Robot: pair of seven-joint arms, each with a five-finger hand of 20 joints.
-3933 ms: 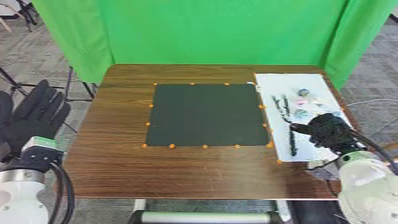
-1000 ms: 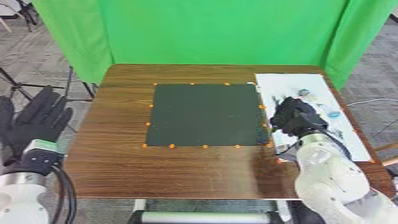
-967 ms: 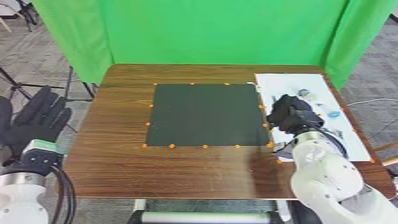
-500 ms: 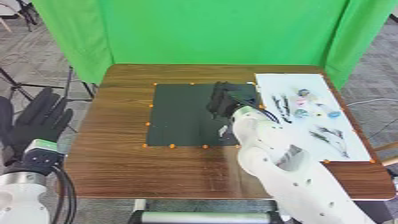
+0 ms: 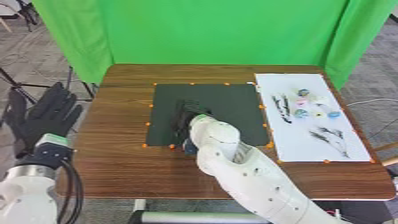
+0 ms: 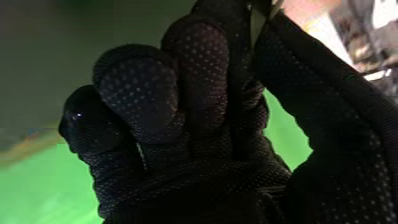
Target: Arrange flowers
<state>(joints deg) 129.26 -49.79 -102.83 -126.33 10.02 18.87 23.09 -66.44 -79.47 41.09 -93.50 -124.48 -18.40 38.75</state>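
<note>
In the head view my right hand (image 5: pixel 187 119) is over the left-middle part of the dark square mat (image 5: pixel 238 100). The right wrist view shows that hand (image 6: pixel 200 115) with its fingers curled and the thumb against them, pinching a thin stem (image 6: pixel 276 7); most of the stem is hidden. On the white sheet (image 5: pixel 293 142) at the right lie dark stems (image 5: pixel 285 111), small flower heads in pink (image 5: pixel 301 103) and blue (image 5: pixel 334 114), and grey branching sprigs (image 5: pixel 333 140). My left hand (image 5: pixel 40 117) is open, palm up, beyond the table's left edge.
Orange dots (image 5: pixel 205 146) mark the borders of the mat and the sheet. The brown table (image 5: pixel 115 165) extends around them, and a green curtain (image 5: pixel 213 35) hangs behind its far edge.
My right hand has gone from the white sheet leftward onto the dark mat. A long dark stem from the sheet's near left part is gone from there. The left hand has shifted slightly.
</note>
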